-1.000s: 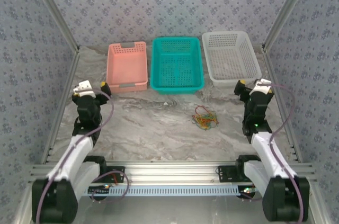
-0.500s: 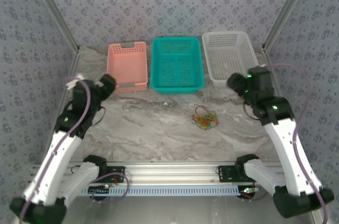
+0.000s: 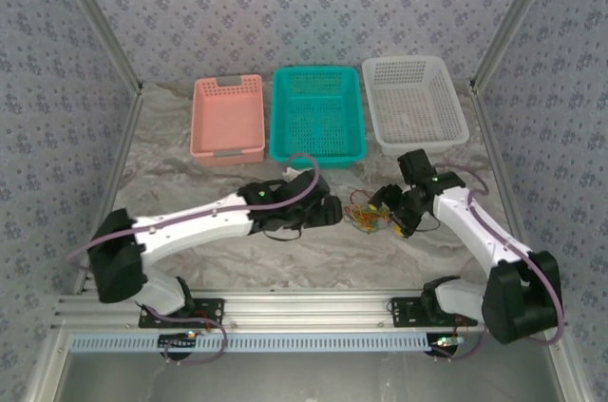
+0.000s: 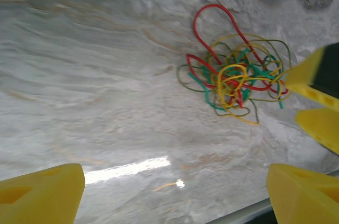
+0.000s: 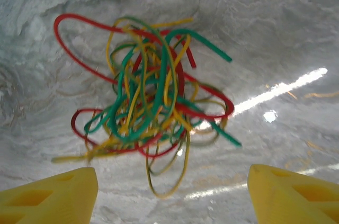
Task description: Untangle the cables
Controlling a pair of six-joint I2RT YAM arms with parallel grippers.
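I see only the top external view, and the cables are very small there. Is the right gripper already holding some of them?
Observer: No. In the right wrist view the right gripper is open, and the cables lie just ahead of it; no strand is gripped.
Operator: Which strand looks easiest to take?
Observer: Perhaps the red loop. It sticks out at the upper left of the tangle in that view.
Operator: And the left gripper?
Observer: The left wrist view shows the left gripper open too, apart from the tangle.
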